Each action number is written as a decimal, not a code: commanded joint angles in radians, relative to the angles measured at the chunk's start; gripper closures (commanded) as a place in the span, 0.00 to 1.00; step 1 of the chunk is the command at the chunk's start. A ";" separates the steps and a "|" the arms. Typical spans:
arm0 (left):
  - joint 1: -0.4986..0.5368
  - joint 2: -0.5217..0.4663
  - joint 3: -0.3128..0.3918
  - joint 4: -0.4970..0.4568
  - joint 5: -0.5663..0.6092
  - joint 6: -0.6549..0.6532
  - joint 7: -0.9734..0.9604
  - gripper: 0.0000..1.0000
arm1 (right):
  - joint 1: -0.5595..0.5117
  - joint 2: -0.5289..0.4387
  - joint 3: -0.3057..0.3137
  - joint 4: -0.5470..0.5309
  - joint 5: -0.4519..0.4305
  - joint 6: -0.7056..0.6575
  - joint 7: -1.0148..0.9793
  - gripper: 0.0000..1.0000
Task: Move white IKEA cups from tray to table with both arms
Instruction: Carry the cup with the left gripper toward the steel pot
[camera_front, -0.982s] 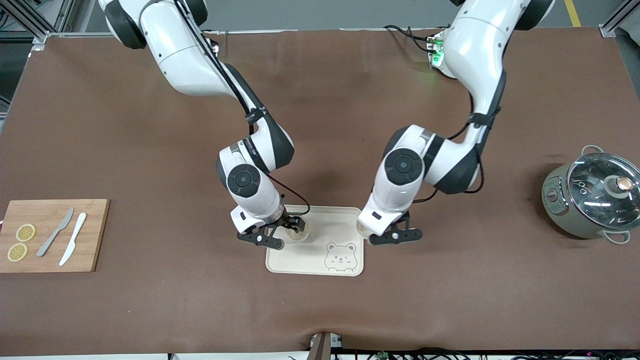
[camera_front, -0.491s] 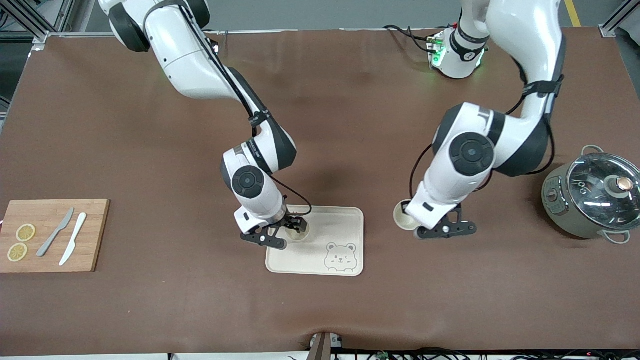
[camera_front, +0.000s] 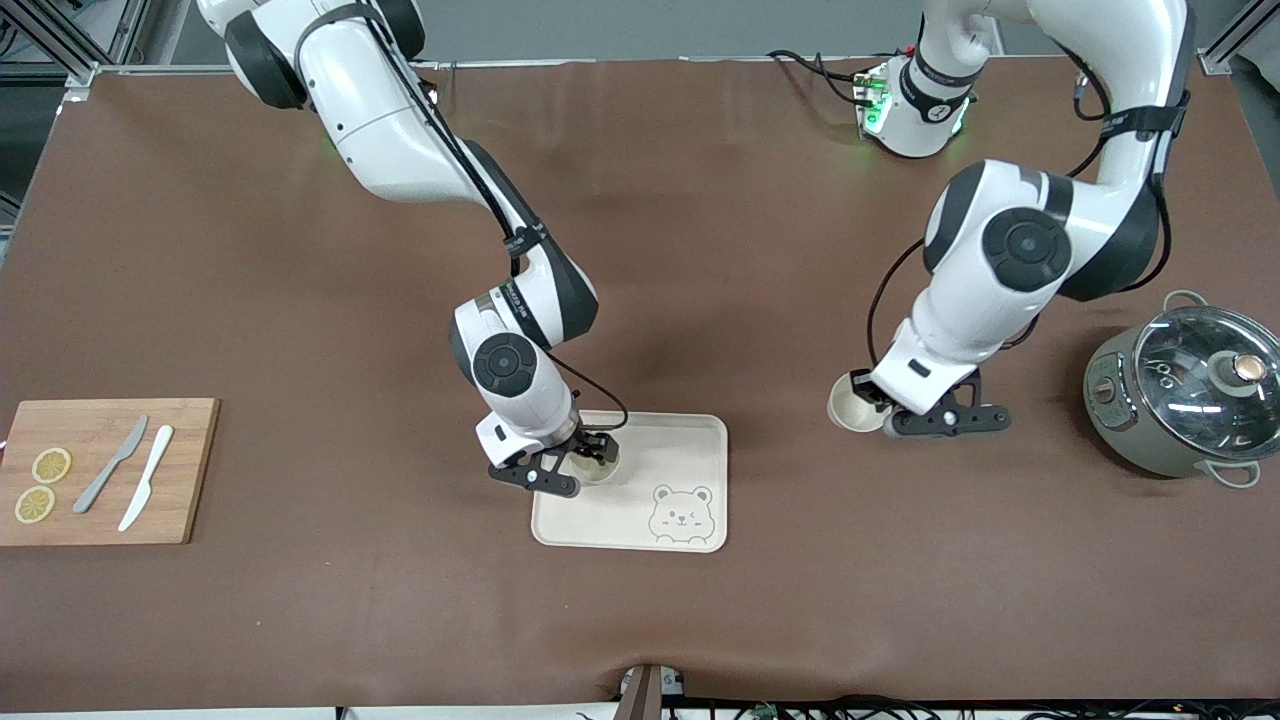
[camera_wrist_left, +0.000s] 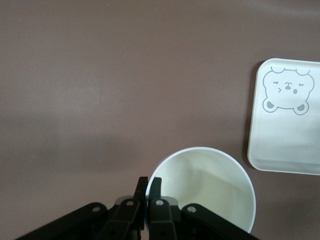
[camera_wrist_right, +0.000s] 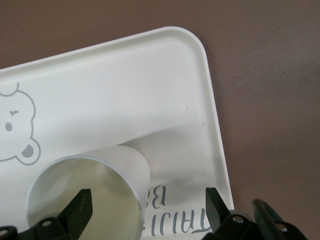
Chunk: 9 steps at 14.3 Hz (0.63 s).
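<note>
Cups come first in the front view: one white cup stands on the bear-printed tray, at the tray's corner toward the right arm's end of the table, and the right gripper sits at it with its fingers spread on either side of the cup's wall. The second cup is carried by the left gripper, over the bare brown table between the tray and the lidded pot. A wooden cutting board with two knives and lemon slices lies at the right arm's end. In the left wrist view, the left gripper's fingers are pinched together on the rim of the second cup, one inside and one outside the wall, with the tray well apart. In the right wrist view, the first cup stands upright on the tray near its rim, with the cup's wall between the wide-open fingers, which do not press it.
</note>
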 joint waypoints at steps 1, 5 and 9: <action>0.053 -0.135 -0.012 -0.197 -0.032 0.097 0.091 1.00 | 0.011 0.009 -0.009 0.008 0.010 0.010 0.012 0.00; 0.108 -0.216 -0.012 -0.402 -0.035 0.278 0.187 1.00 | 0.011 0.011 -0.009 0.009 0.008 0.010 0.011 0.00; 0.144 -0.224 -0.011 -0.591 -0.035 0.523 0.278 1.00 | 0.010 0.011 -0.009 0.009 0.008 0.008 0.000 0.21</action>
